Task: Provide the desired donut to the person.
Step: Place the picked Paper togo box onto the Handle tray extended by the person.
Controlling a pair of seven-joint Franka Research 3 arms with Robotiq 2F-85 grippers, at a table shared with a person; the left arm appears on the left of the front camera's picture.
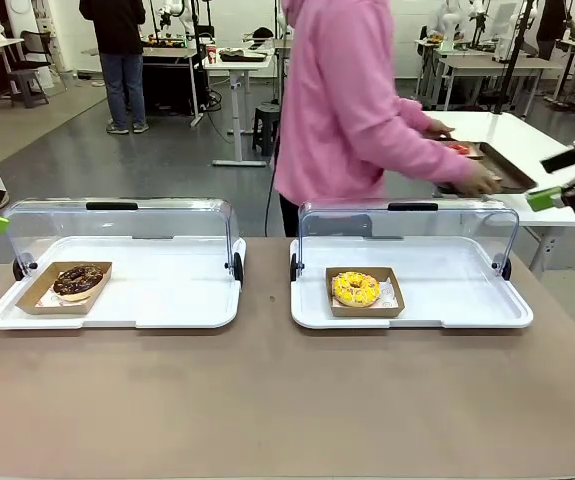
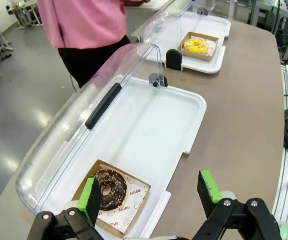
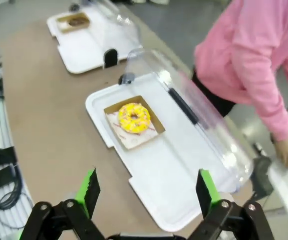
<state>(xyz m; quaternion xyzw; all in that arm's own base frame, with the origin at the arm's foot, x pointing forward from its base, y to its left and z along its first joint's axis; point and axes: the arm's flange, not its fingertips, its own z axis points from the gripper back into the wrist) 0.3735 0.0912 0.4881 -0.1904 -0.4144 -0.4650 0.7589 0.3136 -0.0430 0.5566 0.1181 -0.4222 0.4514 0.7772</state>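
Front view: a chocolate donut (image 1: 78, 280) is seen at the left end of the left tray (image 1: 167, 300), a yellow donut (image 1: 356, 289) in the left part of the right tray (image 1: 457, 300); both lids are raised. The person (image 1: 352, 100) is turned away toward a side table, no choice shown. Left wrist view: left gripper (image 2: 151, 192) fingers are held apart, empty, above the tray's near edge. Right wrist view: right gripper (image 3: 149, 192) fingers are spread, empty. Risk: the wrong donut could be picked if a move is made without a cue.

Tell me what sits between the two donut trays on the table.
Nothing: in the front view, only bare brown tabletop separates the chocolate donut's tray from the yellow donut's tray.
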